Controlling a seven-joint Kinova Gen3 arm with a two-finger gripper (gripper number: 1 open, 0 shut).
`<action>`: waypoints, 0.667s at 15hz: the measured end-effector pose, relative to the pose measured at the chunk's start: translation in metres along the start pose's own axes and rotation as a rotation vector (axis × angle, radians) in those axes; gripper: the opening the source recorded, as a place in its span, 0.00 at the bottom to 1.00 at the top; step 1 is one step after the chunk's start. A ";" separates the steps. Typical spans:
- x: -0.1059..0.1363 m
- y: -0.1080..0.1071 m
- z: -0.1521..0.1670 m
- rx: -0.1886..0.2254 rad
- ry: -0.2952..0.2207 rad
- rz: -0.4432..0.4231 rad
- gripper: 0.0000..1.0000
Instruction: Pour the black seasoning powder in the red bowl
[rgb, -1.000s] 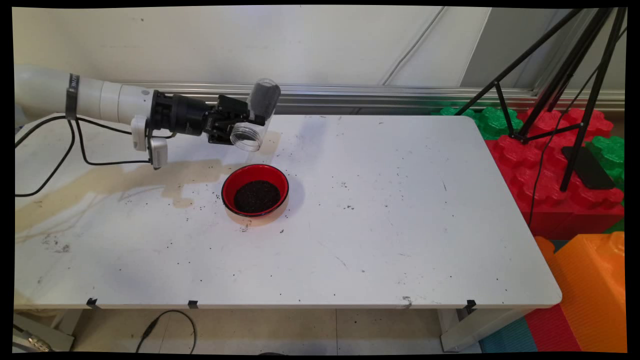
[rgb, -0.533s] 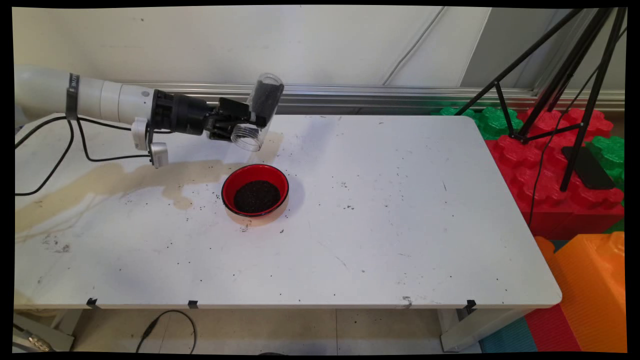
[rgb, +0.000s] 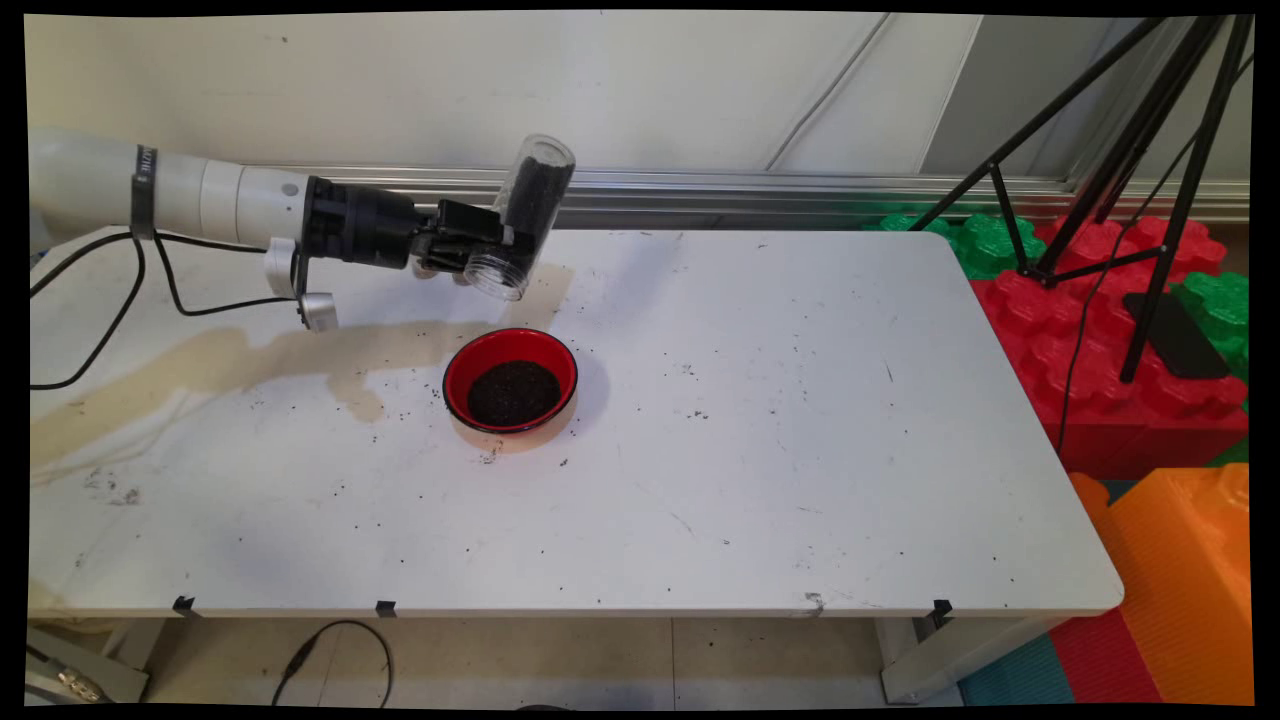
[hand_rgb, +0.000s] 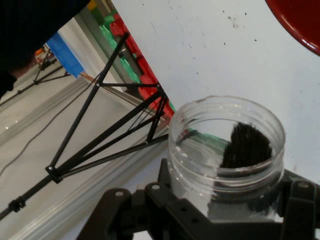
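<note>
From my remote station I see the gripper (rgb: 497, 243) clamped across a clear plastic jar (rgb: 520, 215), its black fingers pressed against the jar's sides. The jar is held in the air above the far left part of the white table (rgb: 760, 420), tilted with its open mouth low and toward the camera and its closed base raised. Dark granules sit in the raised end of the jar. Just in front of the jar's mouth, lower in the main view, a red bowl (rgb: 511, 380) rests on the table and holds a mound of the same dark granules. Scattered dark specks and a tan shadow (rgb: 300, 350) mark the tabletop around it.

No brand or label is readable on the jar or the bowl. A dark band on the arm bears lettering too small for me to read.

The hand view looks into the jar's threaded mouth (hand_rgb: 227, 145) and shows dark material clinging inside one wall. The gripper's linkage (hand_rgb: 210, 215) grasps the jar from both sides, and the bowl's red rim (hand_rgb: 297, 22) cuts the upper corner.

Only the main view shows the whole bowl; both views show the coloured blocks (rgb: 1120, 330) off the table's right side. A black tripod (rgb: 1130, 150) stands on them, and it also crosses the hand view (hand_rgb: 107, 130).
</note>
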 end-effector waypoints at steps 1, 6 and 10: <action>0.000 -0.001 0.000 0.002 -0.001 0.017 0.00; 0.000 -0.003 -0.001 0.007 -0.007 0.083 0.00; 0.001 -0.005 -0.001 0.011 -0.011 0.125 0.00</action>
